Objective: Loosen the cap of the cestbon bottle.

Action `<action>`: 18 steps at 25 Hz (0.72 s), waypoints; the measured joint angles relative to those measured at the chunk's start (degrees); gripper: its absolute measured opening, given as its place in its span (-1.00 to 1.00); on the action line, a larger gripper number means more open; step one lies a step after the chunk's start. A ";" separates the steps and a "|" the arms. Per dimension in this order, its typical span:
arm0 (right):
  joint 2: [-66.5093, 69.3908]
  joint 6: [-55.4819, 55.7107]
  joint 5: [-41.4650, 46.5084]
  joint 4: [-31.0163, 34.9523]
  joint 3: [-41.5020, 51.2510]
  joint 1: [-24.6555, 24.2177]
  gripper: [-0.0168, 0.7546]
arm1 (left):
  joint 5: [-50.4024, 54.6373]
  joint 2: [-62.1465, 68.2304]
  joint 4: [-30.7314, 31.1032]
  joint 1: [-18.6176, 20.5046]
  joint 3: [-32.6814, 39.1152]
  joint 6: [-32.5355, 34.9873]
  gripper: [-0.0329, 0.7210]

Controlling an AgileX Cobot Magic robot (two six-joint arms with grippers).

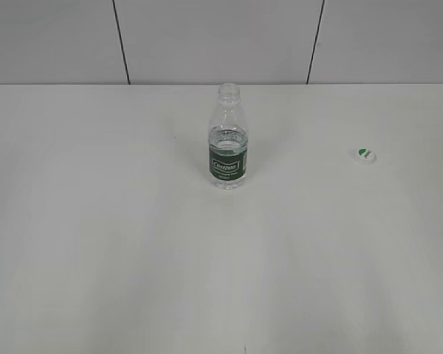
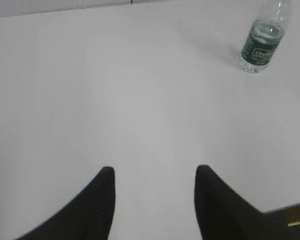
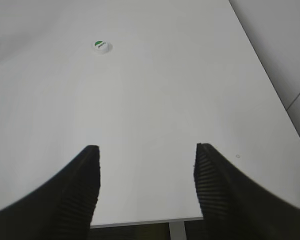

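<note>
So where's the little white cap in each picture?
Exterior view: the cap lies on the table, far right, away from the cestbon bottle.
Left wrist view: not in it; only the bottle, top right.
Right wrist view: upper left, only a sliver of the bottle at the left edge.
Shared landmark: white table.

Cestbon bottle (image 2: 262,40): mouth and upper neck cut off by the top edge in the left wrist view; label lettering blurred there.
Cap (image 1: 364,155): print beside the green mark too small to read.
Both grippers: only the dark fingertips (image 3: 85,185) show, bodies cropped below.
</note>
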 joint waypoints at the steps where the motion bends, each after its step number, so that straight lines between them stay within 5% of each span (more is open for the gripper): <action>1: 0.00 0.00 0.00 0.00 0.00 0.00 0.23 | 0.17 -2.08 -0.06 0.00 0.00 0.14 -0.03; 14: 0.00 0.00 0.00 -0.09 0.05 0.00 0.23 | 1.00 -5.74 0.32 0.21 0.24 0.19 -0.08; 18: 0.00 0.00 0.00 -0.09 0.05 0.00 0.23 | 1.00 -5.74 0.32 3.73 0.24 0.24 -0.08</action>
